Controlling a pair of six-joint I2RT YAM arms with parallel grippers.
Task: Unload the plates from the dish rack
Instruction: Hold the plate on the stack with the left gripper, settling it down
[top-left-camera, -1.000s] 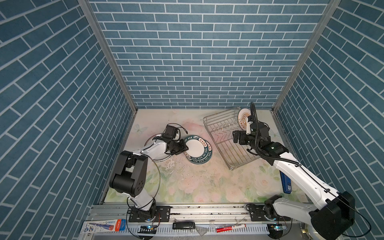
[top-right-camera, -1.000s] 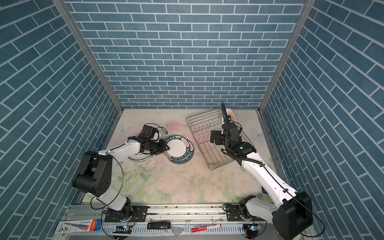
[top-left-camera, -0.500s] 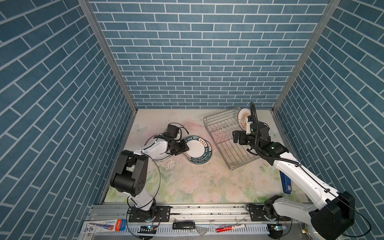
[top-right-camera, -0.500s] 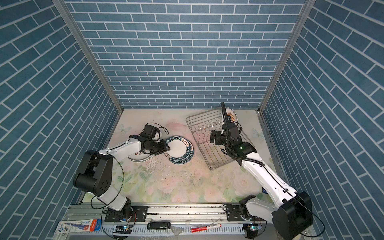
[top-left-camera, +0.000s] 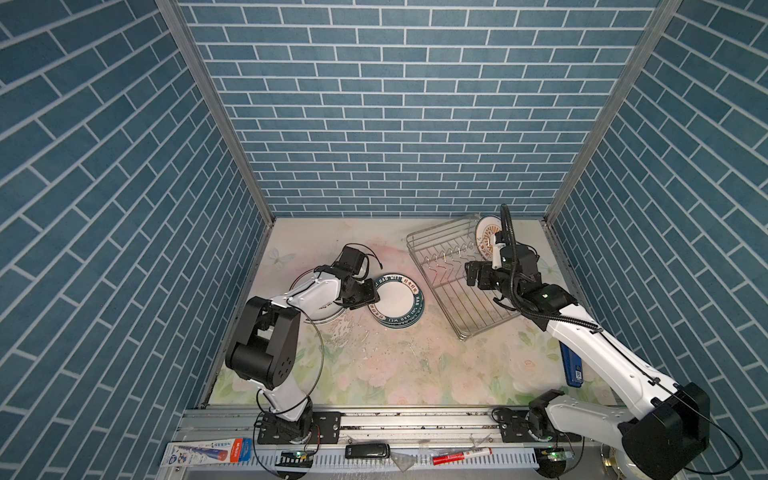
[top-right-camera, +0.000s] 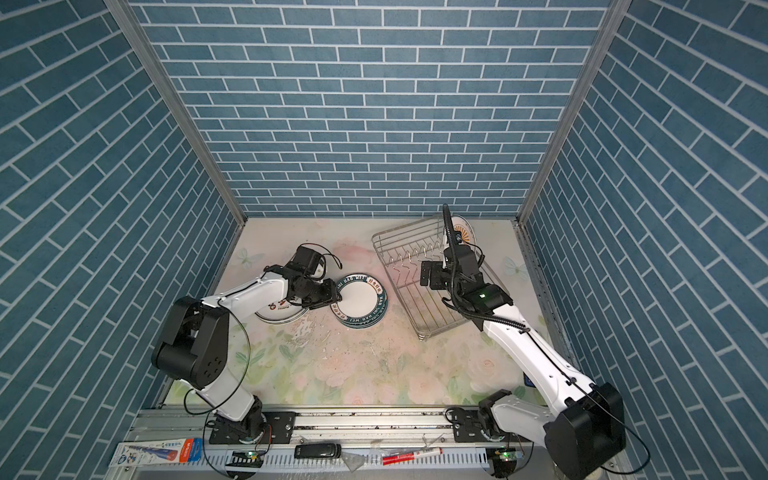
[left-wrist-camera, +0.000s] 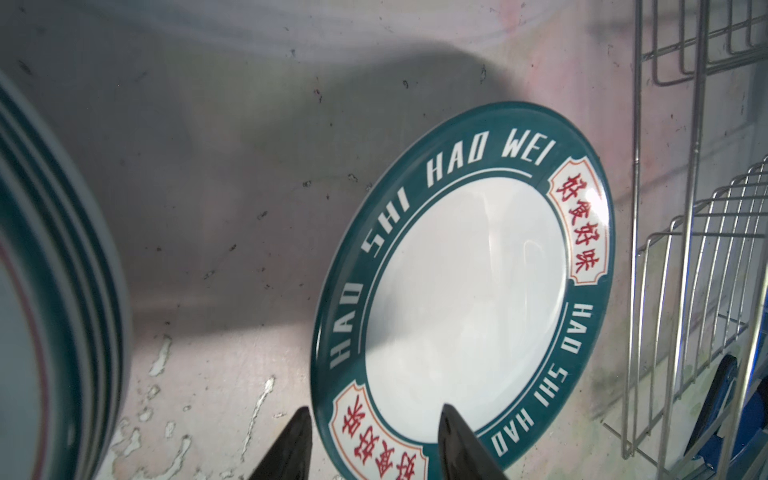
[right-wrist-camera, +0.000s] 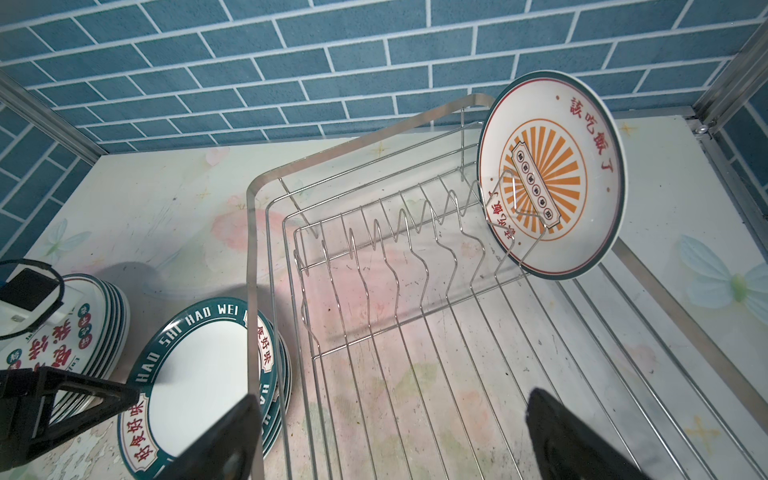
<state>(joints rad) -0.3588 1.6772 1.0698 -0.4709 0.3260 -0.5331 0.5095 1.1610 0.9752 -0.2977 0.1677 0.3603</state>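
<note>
while the left gripper (left-wrist-camera: 374, 411) is open w/ its tips on both sides of the rim of the top hao shi hao wei plate (left-wrist-camera: 465, 299), that plate lies flat on a small stack beside the dish rack (right-wrist-camera: 253, 249). the right gripper (right-wrist-camera: 392, 395) hangs wide open over the rack floor, holding nothing. one sunburst plate (right-wrist-camera: 548, 174) stands in the end slot, near the back wall.

Wider gap now between the fingers (left-wrist-camera: 291, 449) of the left gripper (left-wrist-camera: 374, 411), at the edge of the green-rimmed plate (left-wrist-camera: 465, 299): one outside the rim, one over the white middle. Looser on that rim than a second ago, opening step by step.
</note>
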